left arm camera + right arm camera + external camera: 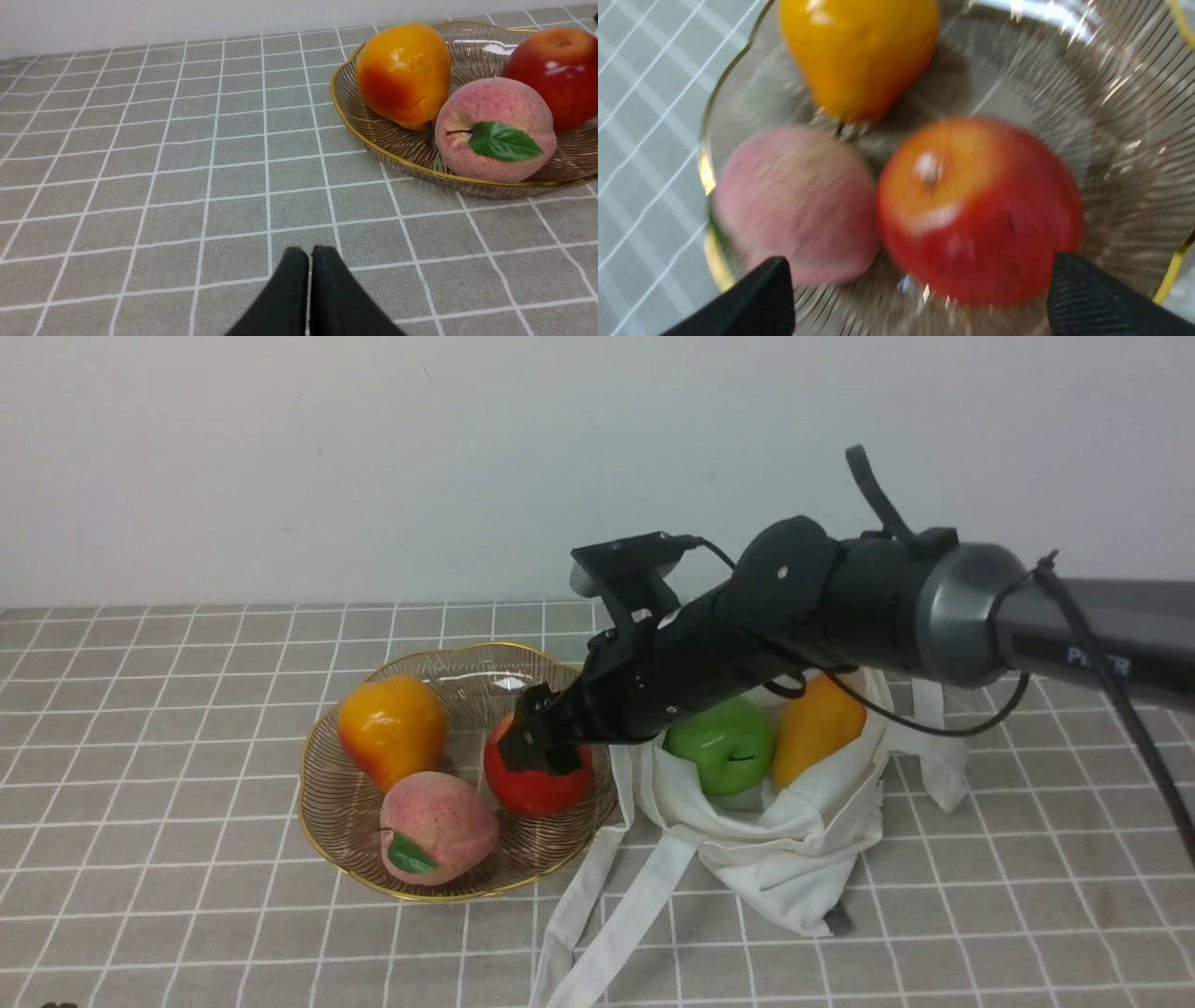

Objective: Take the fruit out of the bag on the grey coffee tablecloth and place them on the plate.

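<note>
The red apple (537, 789) (980, 210) lies in the glass plate (476, 681) (1134, 140), at its right side. My right gripper (537, 742) (920, 263) hovers just over it, open, its fingertips wide apart on either side and off the apple's skin. The green apple (719, 742) and the yellow-orange mango (817, 728) sit in the mouth of the off-white bag (794, 840), right of the plate on the grey checked tablecloth (187, 709). My left gripper (310, 249) is shut and empty, low over the cloth, left of the plate (373, 140).
An orange pear (390, 728) and a pink peach (434, 826) with a green leaf share the plate's left half. The bag's long straps (597, 915) trail toward the front edge. A white wall stands behind the table.
</note>
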Controlling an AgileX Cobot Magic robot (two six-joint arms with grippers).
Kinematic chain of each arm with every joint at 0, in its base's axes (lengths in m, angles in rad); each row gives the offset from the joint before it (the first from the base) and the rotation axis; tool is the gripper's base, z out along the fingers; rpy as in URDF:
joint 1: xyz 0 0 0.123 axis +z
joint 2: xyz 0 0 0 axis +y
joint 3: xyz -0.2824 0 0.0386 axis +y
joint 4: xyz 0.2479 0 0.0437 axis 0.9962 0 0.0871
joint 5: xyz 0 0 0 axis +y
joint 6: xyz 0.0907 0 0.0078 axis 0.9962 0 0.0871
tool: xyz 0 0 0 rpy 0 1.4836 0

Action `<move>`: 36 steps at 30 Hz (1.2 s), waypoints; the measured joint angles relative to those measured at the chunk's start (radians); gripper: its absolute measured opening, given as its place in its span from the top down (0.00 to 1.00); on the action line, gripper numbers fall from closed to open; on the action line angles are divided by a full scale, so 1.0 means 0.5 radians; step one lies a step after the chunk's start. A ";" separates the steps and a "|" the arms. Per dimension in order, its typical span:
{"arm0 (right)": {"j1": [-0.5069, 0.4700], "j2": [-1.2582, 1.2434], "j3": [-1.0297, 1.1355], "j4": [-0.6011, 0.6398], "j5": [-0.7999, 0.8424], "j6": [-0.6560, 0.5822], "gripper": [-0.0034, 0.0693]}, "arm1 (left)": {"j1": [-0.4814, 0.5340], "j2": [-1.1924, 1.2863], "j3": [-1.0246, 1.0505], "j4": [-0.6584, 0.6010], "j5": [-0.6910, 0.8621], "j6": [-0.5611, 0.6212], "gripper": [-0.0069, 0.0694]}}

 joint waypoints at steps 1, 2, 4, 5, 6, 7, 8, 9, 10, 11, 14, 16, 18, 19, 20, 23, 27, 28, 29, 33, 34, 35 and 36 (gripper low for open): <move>-0.011 -0.012 -0.021 -0.016 0.082 0.007 0.00 | 0.000 0.000 0.000 0.000 0.000 0.000 0.92; -0.029 -0.031 -0.054 -0.036 0.175 0.022 0.00 | 0.000 0.000 0.000 0.000 0.000 0.000 0.92; -0.076 -0.085 -0.167 -0.091 0.440 0.108 0.02 | 0.000 0.000 0.000 0.000 0.000 0.000 0.92; -0.099 -0.115 -0.253 -0.131 0.585 0.174 0.04 | 0.000 0.000 0.000 0.000 0.000 0.000 0.92; -0.121 -0.145 -0.314 -0.169 0.706 0.234 0.07 | 0.000 0.000 0.000 0.000 0.000 0.000 0.92; -0.136 -0.171 -0.374 -0.227 0.841 0.296 0.11 | 0.000 0.000 0.000 0.000 0.000 0.000 0.92; -0.152 -0.203 -0.442 -0.296 0.932 0.374 0.17 | 0.000 0.000 0.000 0.000 0.000 0.000 0.92; -0.157 -0.210 -0.462 -0.311 0.944 0.407 0.20 | 0.000 0.000 0.000 0.000 0.000 0.000 0.92; -0.167 -0.272 -0.504 -0.430 0.994 0.520 0.31 | 0.000 0.000 0.000 0.000 0.000 0.000 0.92; -0.172 -0.313 -0.508 -0.531 1.017 0.598 0.40 | 0.000 0.000 0.000 0.000 0.000 0.000 0.92; -0.177 -0.427 -0.435 -0.814 1.049 0.794 0.71 | 0.000 0.000 0.000 0.000 0.000 0.000 0.92; -0.177 -0.556 -0.287 -0.997 1.056 0.894 0.89 | 0.000 0.000 0.000 0.000 0.000 0.000 0.92; -0.183 -0.704 -0.127 -1.070 1.064 0.926 0.94 | 0.000 0.000 0.000 0.000 0.000 0.000 0.92; -0.188 -0.804 -0.031 -1.090 1.064 0.943 0.95 | 0.000 0.000 0.000 0.000 0.000 0.000 0.92; -0.192 -0.894 0.050 -1.102 1.066 0.954 0.96 | 0.000 0.000 0.000 0.000 0.000 0.000 0.92; -0.195 -1.271 0.371 -1.134 1.064 0.985 0.97 | 0.000 0.000 0.000 0.000 0.000 0.000 0.92; -0.195 -1.771 0.795 -1.140 0.868 0.985 0.97 | 0.000 0.000 0.000 0.000 0.000 0.000 0.92; -0.195 -1.913 0.922 -1.142 0.753 0.985 0.97 | 0.000 0.000 0.000 0.000 0.000 0.000 0.92; -0.195 -2.053 1.027 -1.142 0.648 0.985 0.97 | 0.000 0.000 0.000 0.000 0.000 0.000 0.92; -0.195 -2.540 1.604 -1.102 0.011 0.985 0.97 | 0.000 0.000 0.000 0.000 0.000 0.000 0.92; -0.195 -2.607 1.723 -1.097 -0.099 0.985 0.97 | 0.000 0.000 0.000 0.000 0.000 0.000 0.92; -0.195 -2.648 1.766 -1.094 -0.149 0.985 0.97 | 0.000 0.000 0.000 0.000 0.000 0.000 0.92; -0.195 -2.718 1.898 -1.091 -0.311 0.985 0.97 | 0.000 0.000 0.000 0.000 0.000 0.000 0.92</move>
